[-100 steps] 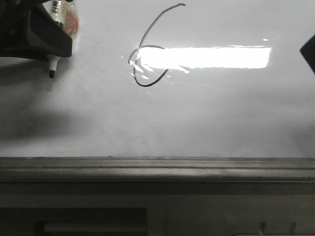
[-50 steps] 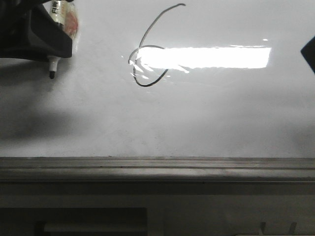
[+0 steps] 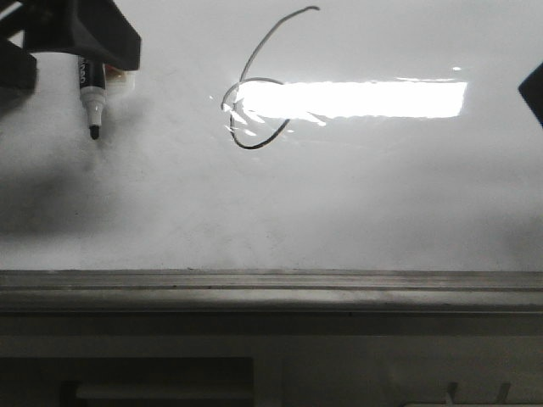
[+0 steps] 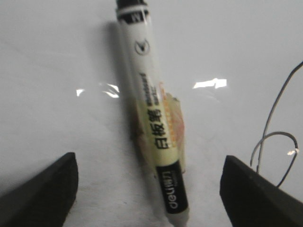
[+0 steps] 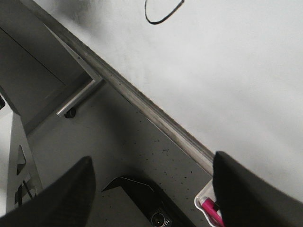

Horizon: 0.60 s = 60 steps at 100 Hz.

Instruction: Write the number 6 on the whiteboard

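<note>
The number 6 (image 3: 253, 85) is drawn in thin black line on the whiteboard (image 3: 339, 203); it also shows in the left wrist view (image 4: 273, 142), and its loop in the right wrist view (image 5: 163, 13). A black-tipped marker pen (image 3: 92, 100) lies on the board to the left of the 6. My left gripper (image 3: 59, 47) hovers over it, open. In the left wrist view the marker (image 4: 152, 123) lies between the wide-apart fingers (image 4: 47, 191), touching neither. My right gripper (image 5: 151, 198) is open and empty, off the board's corner; only a dark edge of it (image 3: 533, 89) shows in the front view.
The board's grey metal rail (image 3: 271, 288) runs along its near edge, also in the right wrist view (image 5: 142, 109). Below the right gripper is a grey speckled table (image 5: 123, 142), a black device (image 5: 151, 203) and a white tray with a pink pen (image 5: 211, 211).
My left gripper has let go of the marker and drawn back. The marker now lies on the board with less of its barrel showing. The 6 and the right arm are unchanged.
</note>
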Each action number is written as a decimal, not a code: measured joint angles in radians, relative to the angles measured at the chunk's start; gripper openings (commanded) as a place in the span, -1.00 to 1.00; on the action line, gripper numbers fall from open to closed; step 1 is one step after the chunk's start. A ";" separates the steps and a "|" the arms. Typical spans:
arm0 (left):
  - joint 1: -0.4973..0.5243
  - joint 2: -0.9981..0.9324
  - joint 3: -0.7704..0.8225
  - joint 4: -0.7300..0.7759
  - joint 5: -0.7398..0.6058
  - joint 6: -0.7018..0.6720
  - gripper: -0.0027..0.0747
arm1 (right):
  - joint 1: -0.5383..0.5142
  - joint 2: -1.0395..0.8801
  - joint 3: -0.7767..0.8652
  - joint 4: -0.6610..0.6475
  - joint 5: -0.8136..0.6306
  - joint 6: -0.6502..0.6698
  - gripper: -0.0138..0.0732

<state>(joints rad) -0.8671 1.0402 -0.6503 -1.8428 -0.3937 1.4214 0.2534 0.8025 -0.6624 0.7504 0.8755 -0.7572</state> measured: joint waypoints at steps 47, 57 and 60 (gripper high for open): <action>0.000 -0.428 0.102 -0.012 -0.019 0.238 -0.02 | -0.002 -0.160 0.000 0.059 -0.129 0.000 -0.17; 0.000 -0.495 0.149 -0.012 0.047 0.241 -0.78 | -0.002 -0.234 0.002 0.066 -0.183 0.000 -0.66; 0.000 -0.515 0.170 -0.012 0.079 0.241 -0.98 | -0.002 -0.255 0.005 0.069 -0.202 0.000 -0.78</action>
<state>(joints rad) -0.8671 0.5252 -0.4805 -1.8551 -0.3143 1.6619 0.2517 0.5475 -0.6572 0.8189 0.6731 -0.7572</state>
